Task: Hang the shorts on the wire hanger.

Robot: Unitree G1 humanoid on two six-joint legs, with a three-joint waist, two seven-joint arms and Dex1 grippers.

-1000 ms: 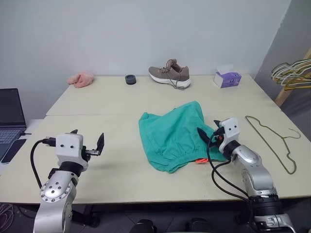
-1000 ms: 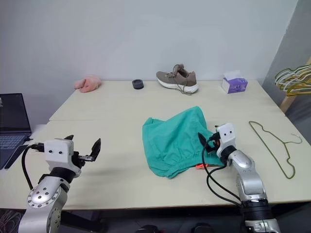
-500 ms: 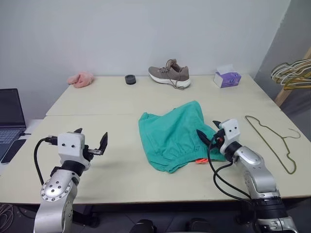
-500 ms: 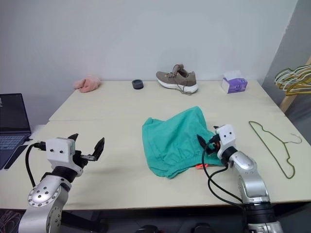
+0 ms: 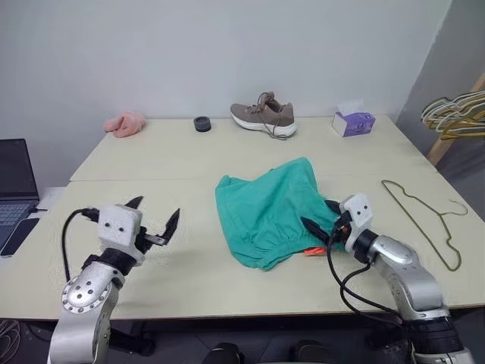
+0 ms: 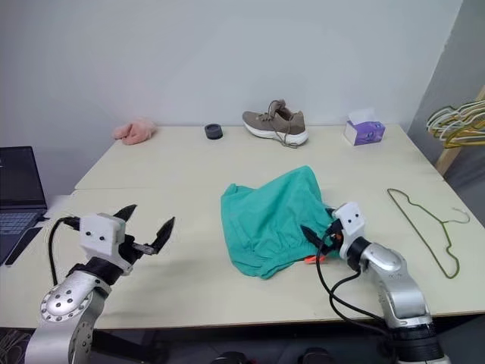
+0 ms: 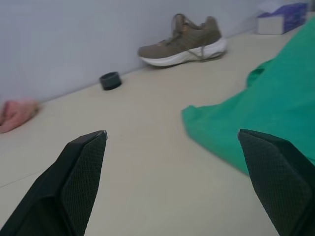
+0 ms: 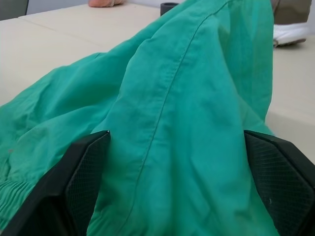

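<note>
Looks like we're at the grab-the-shorts step: the shorts (image 5: 269, 212) lie crumpled mid-table, the wire hanger (image 5: 421, 220) flat off to their right (untouched). Right gripper (image 5: 321, 218) sits at the cloth's edge, jaws spread; left gripper (image 5: 154, 217) is also wide, well apart. Next it needs to close on the fabric.

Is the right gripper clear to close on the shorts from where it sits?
Probably yes: the right gripper is open at the edge of the shorts, cloth already between its fingers, nothing in the way.
</note>
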